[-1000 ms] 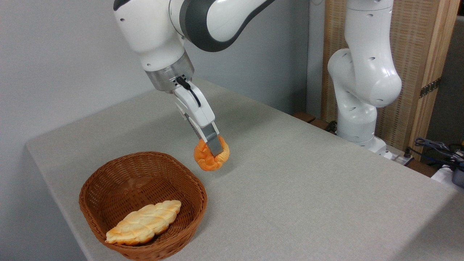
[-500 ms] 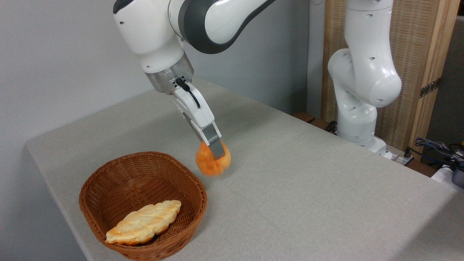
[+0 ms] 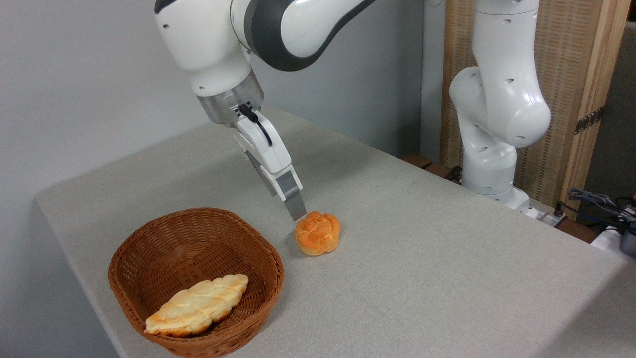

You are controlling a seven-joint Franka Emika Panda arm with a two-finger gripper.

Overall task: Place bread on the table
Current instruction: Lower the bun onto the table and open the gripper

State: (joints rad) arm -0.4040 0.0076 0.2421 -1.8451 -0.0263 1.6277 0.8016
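bread (image 3: 317,232) on table (image 3: 447,258), right of basket (image 3: 196,281) | likely light, squashy; grasp across sides | gripper (image 3: 296,213) empty, fingers open, width of gap unclear

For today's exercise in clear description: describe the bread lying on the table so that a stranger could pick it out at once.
Start at the grey-beige table and find the brown wicker basket near its front left. Just right of the basket, on the cloth below the gripper, sits the bread: small, round, orange, knotted on top, unlike the long pale braided loaf inside the basket.

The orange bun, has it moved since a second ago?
Yes. The bun has dropped out of the end effector onto the table, ending up lower and further right of the basket.
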